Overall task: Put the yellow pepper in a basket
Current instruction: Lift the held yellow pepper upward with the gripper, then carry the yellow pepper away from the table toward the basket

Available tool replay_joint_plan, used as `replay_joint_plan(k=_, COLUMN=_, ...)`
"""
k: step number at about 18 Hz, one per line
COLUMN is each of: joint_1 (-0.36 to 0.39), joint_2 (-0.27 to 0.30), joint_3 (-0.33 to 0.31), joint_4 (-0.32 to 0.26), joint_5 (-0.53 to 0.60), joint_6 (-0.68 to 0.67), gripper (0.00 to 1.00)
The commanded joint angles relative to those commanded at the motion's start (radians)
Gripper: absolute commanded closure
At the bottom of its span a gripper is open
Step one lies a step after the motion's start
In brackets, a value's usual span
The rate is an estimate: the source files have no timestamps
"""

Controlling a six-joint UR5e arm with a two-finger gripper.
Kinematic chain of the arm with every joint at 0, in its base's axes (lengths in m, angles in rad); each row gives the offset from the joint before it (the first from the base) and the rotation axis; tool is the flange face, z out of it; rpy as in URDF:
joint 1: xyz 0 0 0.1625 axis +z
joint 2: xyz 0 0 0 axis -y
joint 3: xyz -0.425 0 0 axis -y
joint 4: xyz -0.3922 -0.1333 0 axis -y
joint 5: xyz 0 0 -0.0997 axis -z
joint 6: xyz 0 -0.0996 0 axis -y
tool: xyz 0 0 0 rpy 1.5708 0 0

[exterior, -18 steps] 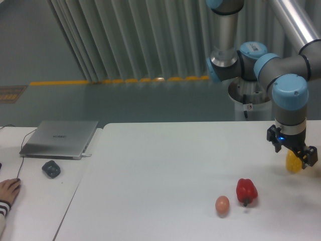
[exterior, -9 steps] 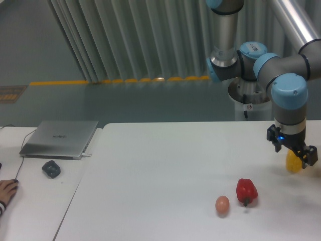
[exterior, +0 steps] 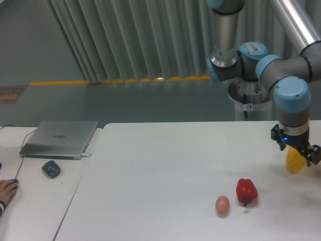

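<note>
yellow pepper (exterior: 294, 163): glossy, smooth
red pepper (exterior: 246, 191): shiny skin
egg (exterior: 222, 204): matt tan
my gripper (exterior: 298, 150): black, probably plastic
table (exterior: 165, 170): matt white
laptop (exterior: 60, 138): brushed metal

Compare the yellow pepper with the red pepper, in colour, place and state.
The yellow pepper is bright yellow; the red pepper is deep red. The yellow pepper sits at the gripper near the table's right edge; the red pepper lies free, nearer the front, beside the egg. Both are small, glossy and about the same size.
</note>
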Motion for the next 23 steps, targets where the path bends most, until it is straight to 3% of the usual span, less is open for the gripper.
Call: replay_joint_plan(k=23, joint_1=-0.049, joint_2=-0.055, joint_3=-0.055, joint_4=-0.005, joint_5=0.127, joint_6=0.002, gripper=0.00)
